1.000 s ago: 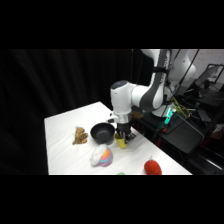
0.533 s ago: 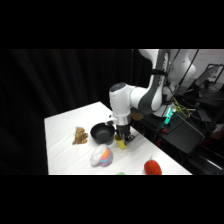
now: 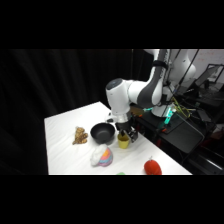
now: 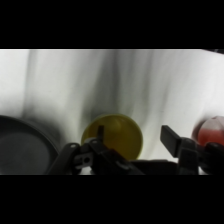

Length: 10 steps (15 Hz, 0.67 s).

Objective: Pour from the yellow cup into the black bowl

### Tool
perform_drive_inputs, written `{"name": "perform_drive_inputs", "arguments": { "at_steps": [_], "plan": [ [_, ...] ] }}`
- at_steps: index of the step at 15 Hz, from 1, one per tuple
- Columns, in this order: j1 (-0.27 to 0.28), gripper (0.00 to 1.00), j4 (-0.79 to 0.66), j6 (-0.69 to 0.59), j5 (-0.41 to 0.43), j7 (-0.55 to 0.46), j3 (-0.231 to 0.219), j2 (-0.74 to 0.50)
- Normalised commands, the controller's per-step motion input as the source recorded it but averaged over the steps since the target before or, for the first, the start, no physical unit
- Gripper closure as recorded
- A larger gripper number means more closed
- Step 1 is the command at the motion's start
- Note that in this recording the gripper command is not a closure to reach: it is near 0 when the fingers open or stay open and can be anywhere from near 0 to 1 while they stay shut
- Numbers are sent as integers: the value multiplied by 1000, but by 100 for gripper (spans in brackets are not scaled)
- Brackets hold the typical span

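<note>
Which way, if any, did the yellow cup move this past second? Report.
Slightly right. The yellow cup now stands upright, just right of the black bowl.

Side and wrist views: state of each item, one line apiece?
small bright-yellow plastic cup: upright on the table, under one pincer finger
round matte black bowl: upright, beside the cup
pincer: open, above the cup
pastel plush lump: lying on the table
red rounded object: resting near the table edge
</note>
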Motion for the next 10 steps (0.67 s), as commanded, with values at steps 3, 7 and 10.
{"name": "perform_drive_inputs", "arguments": {
  "at_steps": [3,7,10],
  "plan": [
    [-72,0,-159,-384,-46,-26,-10,-695],
    [-53,0,-263,-380,50,11,-56,-941],
    [-28,0,-260,-250,-110,94,-85,-824]
  ]
}}
